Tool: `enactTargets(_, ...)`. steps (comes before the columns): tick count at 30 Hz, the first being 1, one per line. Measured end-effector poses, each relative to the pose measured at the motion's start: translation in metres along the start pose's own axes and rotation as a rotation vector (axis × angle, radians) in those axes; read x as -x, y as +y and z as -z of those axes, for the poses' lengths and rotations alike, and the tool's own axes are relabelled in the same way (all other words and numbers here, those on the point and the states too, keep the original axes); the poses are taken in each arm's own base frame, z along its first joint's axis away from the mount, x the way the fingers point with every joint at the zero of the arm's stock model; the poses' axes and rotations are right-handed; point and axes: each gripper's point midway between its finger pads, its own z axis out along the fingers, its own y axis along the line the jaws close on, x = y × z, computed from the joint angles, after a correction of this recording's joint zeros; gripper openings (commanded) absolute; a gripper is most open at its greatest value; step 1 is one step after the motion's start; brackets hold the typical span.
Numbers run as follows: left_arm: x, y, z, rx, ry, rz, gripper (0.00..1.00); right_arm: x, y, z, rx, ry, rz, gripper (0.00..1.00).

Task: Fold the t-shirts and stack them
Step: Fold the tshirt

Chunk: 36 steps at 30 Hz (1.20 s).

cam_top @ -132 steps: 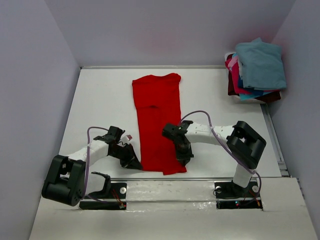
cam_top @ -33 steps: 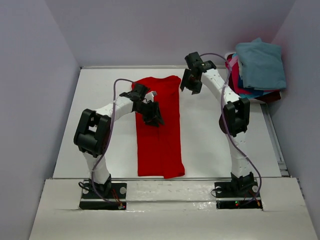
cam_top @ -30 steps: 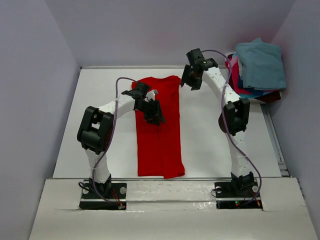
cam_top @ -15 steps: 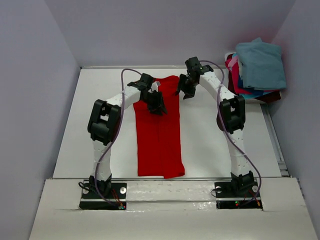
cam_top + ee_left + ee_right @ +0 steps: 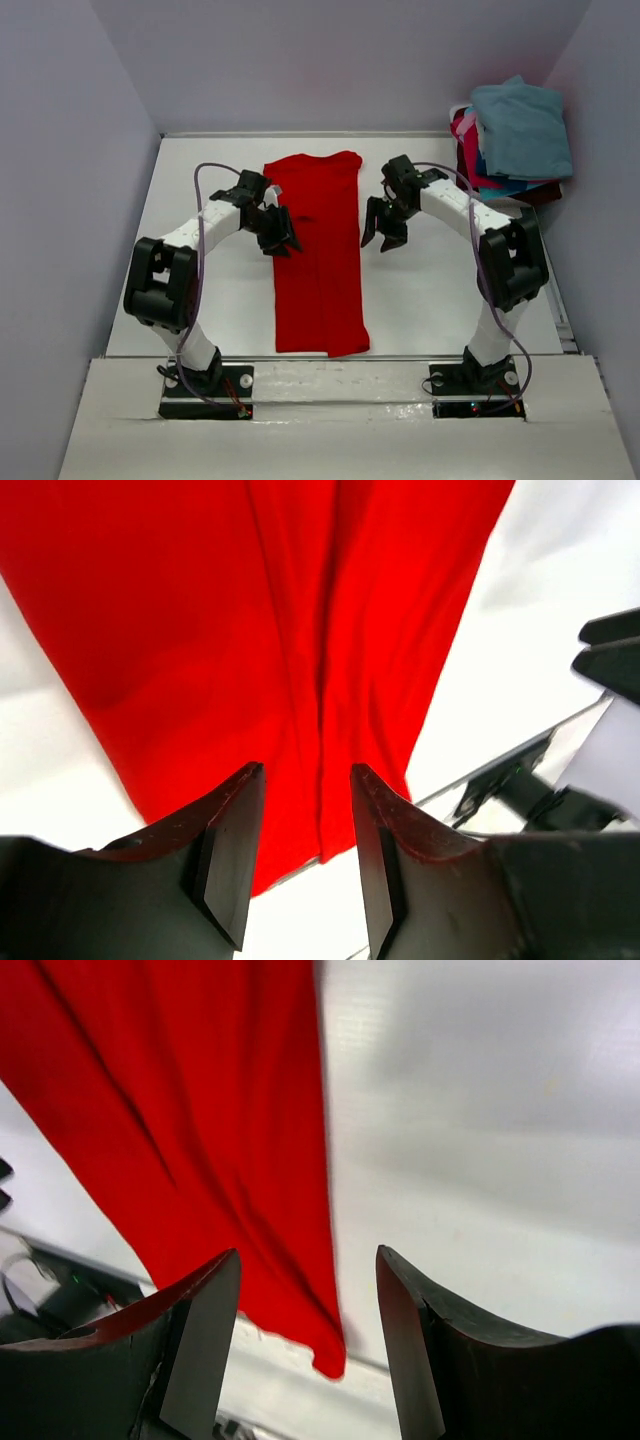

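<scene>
Both open: L fingers (image 5: 225, 865) over red t-shirt (image 5: 318, 272) edge, R fingers (image 5: 197, 1352) beside.

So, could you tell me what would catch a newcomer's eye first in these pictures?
The bright red t-shirt stands out first, lying as a long narrow strip down the middle of the white table. The left gripper sits at its left edge and the right gripper just off its right edge, both open and empty. A colourful heap of t-shirts, topped in teal-blue, sits at the far right corner.
</scene>
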Motion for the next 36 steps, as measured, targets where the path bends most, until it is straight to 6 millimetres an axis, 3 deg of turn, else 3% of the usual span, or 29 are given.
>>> enactTargets(5,-0.063,0.02,0.005,0.024,0.079,-0.002,0.55,-0.08,-0.007,-0.004,0.01,0.125,0.042,0.63)
enactTargets(9,-0.109,0.047,0.009,0.056,0.134,0.032,0.58,-0.127,-0.026,-0.01,-0.015,0.21,0.023,0.63)
enactTargets(19,-0.159,0.065,0.027,0.039,0.15,0.047,0.6,-0.191,-0.032,-0.01,0.018,0.277,0.021,0.64)
enactTargets(23,-0.177,0.076,0.024,0.058,0.196,0.086,0.66,-0.203,-0.027,-0.014,0.025,0.301,0.031,0.65)
enactTargets(36,-0.211,0.089,0.02,0.036,0.272,0.158,0.65,-0.214,-0.021,-0.019,0.078,0.333,0.005,0.65)
